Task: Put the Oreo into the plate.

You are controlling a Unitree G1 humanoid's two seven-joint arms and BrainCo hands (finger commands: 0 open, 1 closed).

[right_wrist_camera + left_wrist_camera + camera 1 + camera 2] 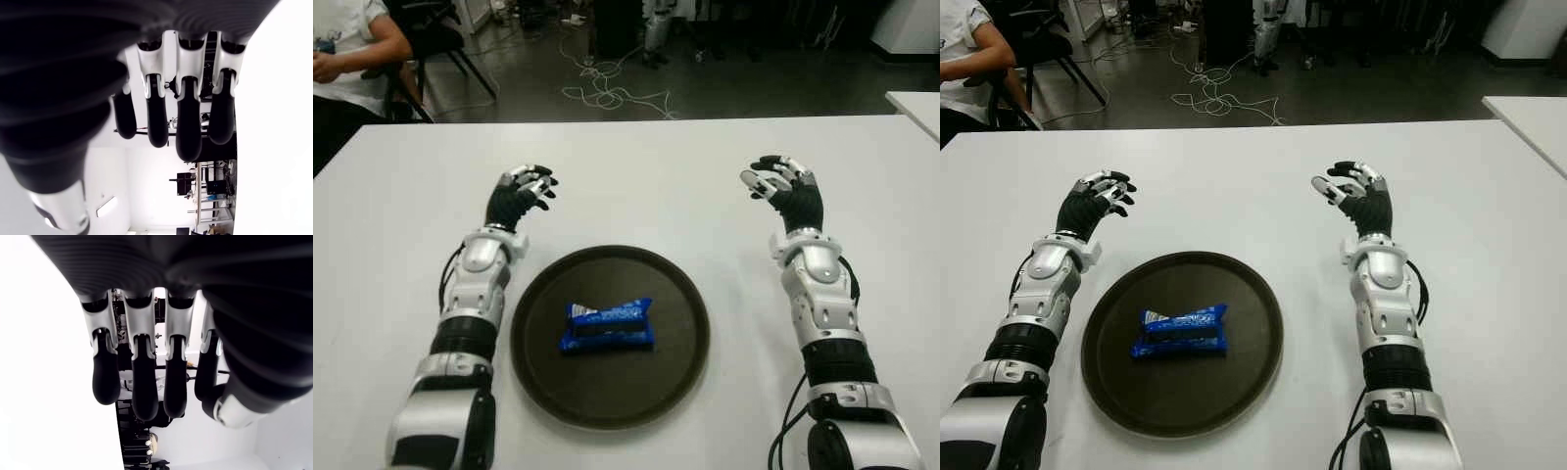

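Left eye view: the blue Oreo pack lies flat in the middle of the dark round plate, behind both hands and between the two forearms. The left hand hovers ahead of the plate's left edge, fingers loosely spread, holding nothing. The right hand is ahead of and to the right of the plate, also relaxed and empty. The white table carries it all. A seated person shows at the far left corner.

Right eye view: the same layout; the pack's writing is too small to read.

Left wrist view: fingers hang loose around nothing.

Right wrist view: fingers likewise slack and empty
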